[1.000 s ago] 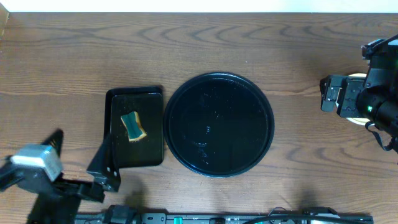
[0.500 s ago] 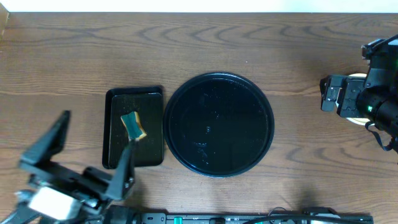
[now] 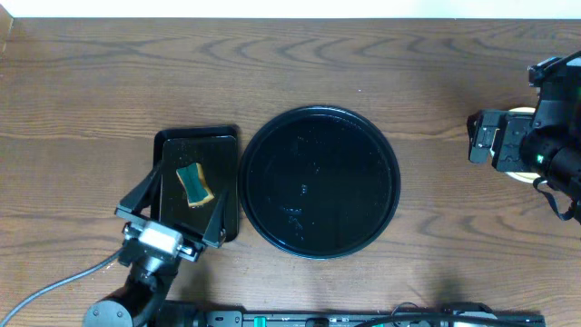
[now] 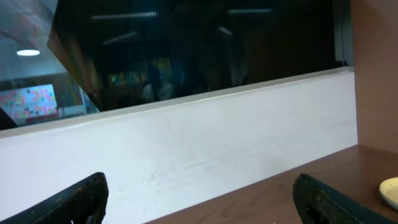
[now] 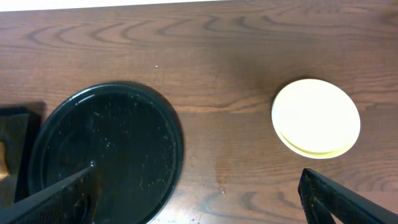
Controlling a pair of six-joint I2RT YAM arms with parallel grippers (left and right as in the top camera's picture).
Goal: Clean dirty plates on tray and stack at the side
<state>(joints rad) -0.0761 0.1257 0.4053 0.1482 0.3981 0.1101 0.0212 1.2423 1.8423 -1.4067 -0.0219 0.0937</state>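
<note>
The round black tray lies mid-table with nothing on it; it also shows in the right wrist view. The plates sit stacked on the table right of the tray, a clean pale yellow one on top and the rim of another under it. In the overhead view only a sliver of the plates shows under my right arm. My right gripper is open and empty, held high between tray and stack. My left gripper is open and empty, over the front of the small sponge tray, aimed level at the far wall.
A small rectangular black tray with a green and yellow sponge lies just left of the round tray. A white wall borders the table's far edge. A plate edge shows at the far right of the left wrist view.
My left arm has swung from the front left corner rightward and now sits at the front of the sponge tray. The right arm, tray and plates have not moved.
</note>
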